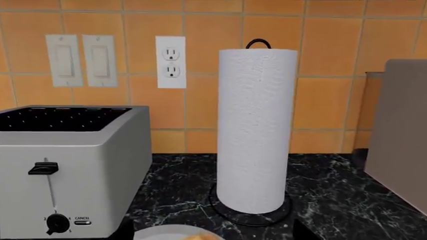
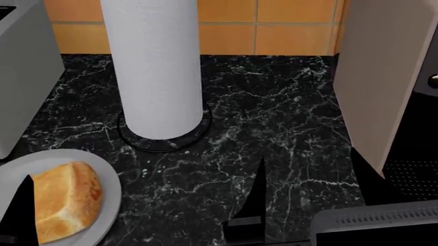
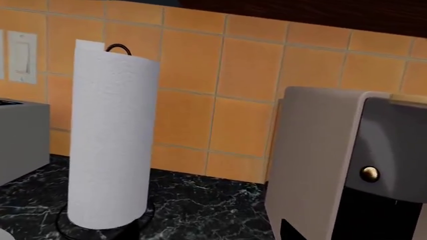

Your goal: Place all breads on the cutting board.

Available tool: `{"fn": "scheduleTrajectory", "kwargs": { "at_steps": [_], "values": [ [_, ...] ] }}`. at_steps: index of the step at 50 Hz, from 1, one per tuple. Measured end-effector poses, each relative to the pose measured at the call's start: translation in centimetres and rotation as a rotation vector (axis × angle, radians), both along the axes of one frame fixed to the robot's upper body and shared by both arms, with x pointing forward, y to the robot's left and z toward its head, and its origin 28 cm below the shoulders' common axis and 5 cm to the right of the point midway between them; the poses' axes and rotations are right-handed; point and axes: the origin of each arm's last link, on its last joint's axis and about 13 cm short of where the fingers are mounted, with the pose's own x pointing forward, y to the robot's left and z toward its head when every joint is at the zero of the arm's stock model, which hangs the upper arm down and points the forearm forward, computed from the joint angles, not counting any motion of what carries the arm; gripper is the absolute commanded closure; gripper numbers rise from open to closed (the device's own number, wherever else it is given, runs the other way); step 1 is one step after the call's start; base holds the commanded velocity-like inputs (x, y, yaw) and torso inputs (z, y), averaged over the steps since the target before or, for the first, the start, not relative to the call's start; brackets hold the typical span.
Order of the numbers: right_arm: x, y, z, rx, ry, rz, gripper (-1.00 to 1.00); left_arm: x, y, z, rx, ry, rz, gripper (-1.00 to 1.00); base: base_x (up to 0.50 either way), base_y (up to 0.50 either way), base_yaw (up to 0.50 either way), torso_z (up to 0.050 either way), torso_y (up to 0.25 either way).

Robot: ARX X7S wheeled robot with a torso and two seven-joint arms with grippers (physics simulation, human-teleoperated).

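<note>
The right gripper shows plainly at the lower right of the head view, and a finger of the left one by the plate; the wrist views show the fingers of both apart, and nothing looks held. Nearest the left gripper, the pale golden loaf chunk (image 2: pixel 65 200) lies on a grey plate (image 2: pixel 102 171) at the near left of the black marble desk (image 2: pixel 274 133); a sliver of it shows at the bottom of the left wrist view. Beyond stands a paper towel roll (image 2: pixel 154 66) on its wire stand, a toaster (image 1: pixel 67 165) to the left, a grey coffee machine (image 3: pixel 333 165) to the right, against an orange tiled wall (image 1: pixel 333 50). The darker round roll and the cutting board are out of frame. Judgement: the task looks barely begun — at least this loaf remains unplaced.
</note>
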Motion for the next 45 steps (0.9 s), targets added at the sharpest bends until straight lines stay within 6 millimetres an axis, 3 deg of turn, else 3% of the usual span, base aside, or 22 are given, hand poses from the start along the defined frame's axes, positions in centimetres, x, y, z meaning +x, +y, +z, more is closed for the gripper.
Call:
{"fn": "scheduleTrajectory", "kwargs": {
  "at_steps": [32,45],
  "values": [
    [-0.16,0.04,-0.15,-0.003,0.005,-0.002,-1.0,-0.17,-0.06,0.03,0.018,0.008,-0.003,-1.0,0.13,0.0,0.0,0.0,0.0],
    [0.08,0.12,-0.45,-0.001,0.028,0.005,-1.0,0.06,-0.81,0.18,0.115,0.066,-0.033,-1.0,0.0,0.0,0.0,0.0,0.0]
  ]
}}
